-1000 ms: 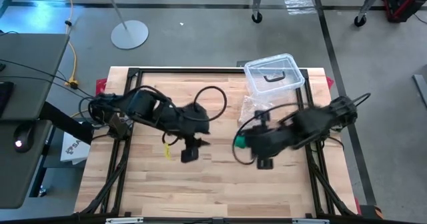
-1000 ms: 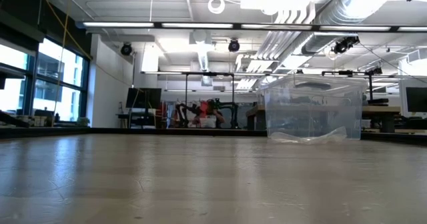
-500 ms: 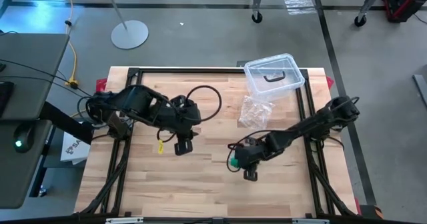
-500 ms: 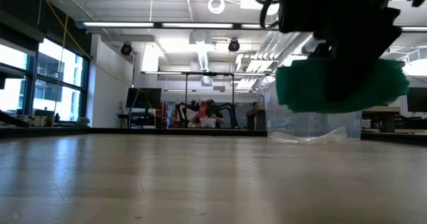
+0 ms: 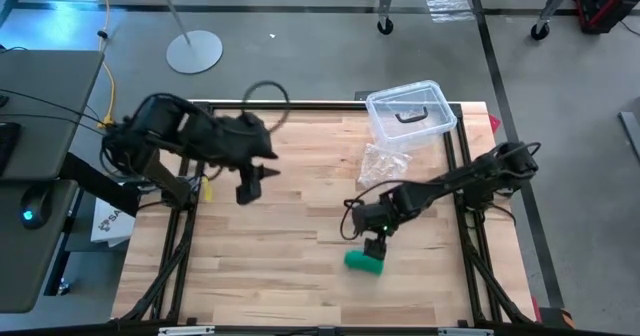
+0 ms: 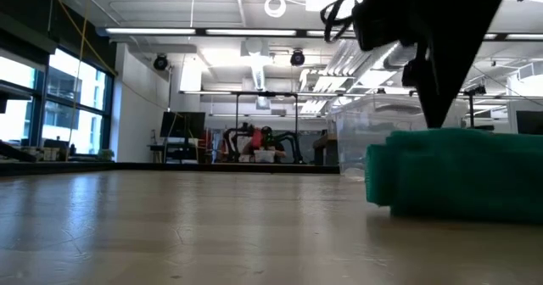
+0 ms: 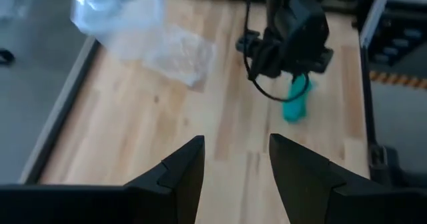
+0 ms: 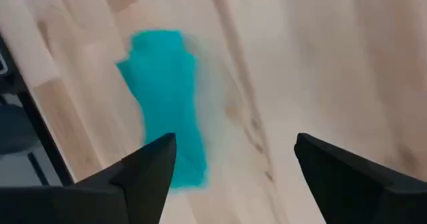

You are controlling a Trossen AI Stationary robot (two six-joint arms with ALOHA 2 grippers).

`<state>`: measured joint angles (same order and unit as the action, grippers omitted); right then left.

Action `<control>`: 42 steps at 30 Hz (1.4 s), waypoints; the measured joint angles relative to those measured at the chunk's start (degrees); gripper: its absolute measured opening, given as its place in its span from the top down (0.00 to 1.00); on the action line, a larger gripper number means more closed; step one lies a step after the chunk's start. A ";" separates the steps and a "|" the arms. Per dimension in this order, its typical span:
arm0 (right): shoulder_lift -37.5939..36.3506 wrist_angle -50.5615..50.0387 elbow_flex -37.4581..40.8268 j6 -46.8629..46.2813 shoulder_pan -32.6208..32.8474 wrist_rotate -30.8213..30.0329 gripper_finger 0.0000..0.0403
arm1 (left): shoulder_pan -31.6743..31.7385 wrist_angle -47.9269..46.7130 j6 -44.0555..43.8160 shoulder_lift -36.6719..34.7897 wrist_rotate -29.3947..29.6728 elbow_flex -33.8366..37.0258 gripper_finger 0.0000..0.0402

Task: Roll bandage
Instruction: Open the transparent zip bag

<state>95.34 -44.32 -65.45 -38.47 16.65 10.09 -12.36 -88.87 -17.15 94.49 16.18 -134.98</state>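
Lying rolled on the table [image 5: 270, 266], the bandage [image 5: 364, 262] sits released below the spread right tool [image 5: 373, 247].

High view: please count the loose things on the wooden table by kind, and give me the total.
Green bandage roll: 1
Clear plastic box with black handle: 1
Crinkly clear plastic bag: 1
Total: 3
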 joint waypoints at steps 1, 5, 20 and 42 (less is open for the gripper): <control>-0.37 -3.62 -1.68 0.63 -0.63 -0.28 0.25 | 0.42 0.85 0.86 -0.62 0.55 0.00 0.60; -4.36 -13.36 -5.29 3.86 -4.63 -4.25 0.25 | 2.39 4.54 4.66 -2.40 1.06 -0.02 0.60; -14.74 0.62 12.36 24.40 -32.98 -7.43 0.27 | 11.82 7.63 2.95 1.65 -0.82 -0.02 0.60; -11.35 11.25 13.18 34.74 -38.53 -2.25 0.36 | 13.44 8.24 -12.96 4.14 -2.86 0.00 0.60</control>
<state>83.99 -33.07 -52.27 -3.73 -21.89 7.84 1.08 -80.62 -30.11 98.64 13.32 -134.98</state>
